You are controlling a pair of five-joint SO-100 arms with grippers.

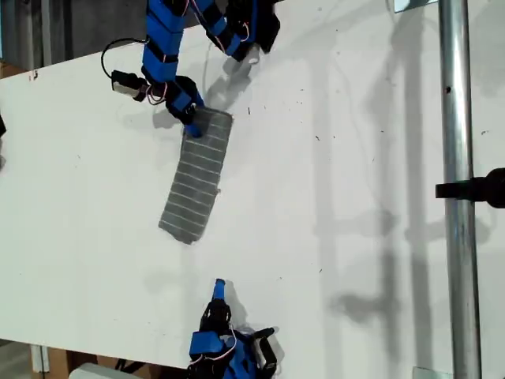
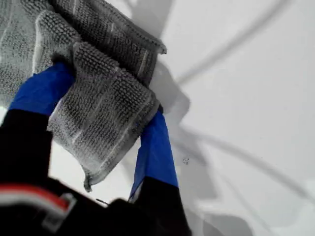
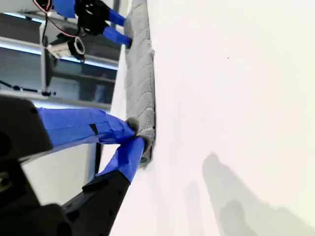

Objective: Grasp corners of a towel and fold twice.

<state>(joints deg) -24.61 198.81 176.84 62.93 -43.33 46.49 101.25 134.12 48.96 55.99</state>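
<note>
closest to the lens: my first gripper (image 2: pixel 108 96), clamped on a bunched end of the towel (image 2: pixel 113 34), several looped grey layers squeezed between the blue fingers (image 2: pixel 155 147), one corner tip (image 2: pixel 87 186) drooping loose below the grip.

seen from the exterior view: same gripper (image 1: pixel 192 126) at the upper end of the towel (image 1: pixel 197 178), already doubled into a long narrow strip, flat on the white table (image 1: pixel 355 197), slanting down toward the exterior view's lower left.

my second gripper (image 3: pixel 134 135): fingertips together, apparently on nothing. looks right at the strip's near end in its own view, yet sits (image 1: pixel 218 286) clearly apart from that end in the exterior view, so probably empty.

handling, as a judgement: soft, light, limp terry; no stiffness, so sags and drags wherever unsupported. coarse pile likely grippy, little risk of slipping out, more risk of layers shearing apart or only the top layer being caught. best taken at the strip's end corners, pinching through every layer close to the edge, lifting low and slow to keep the fold square.
</note>
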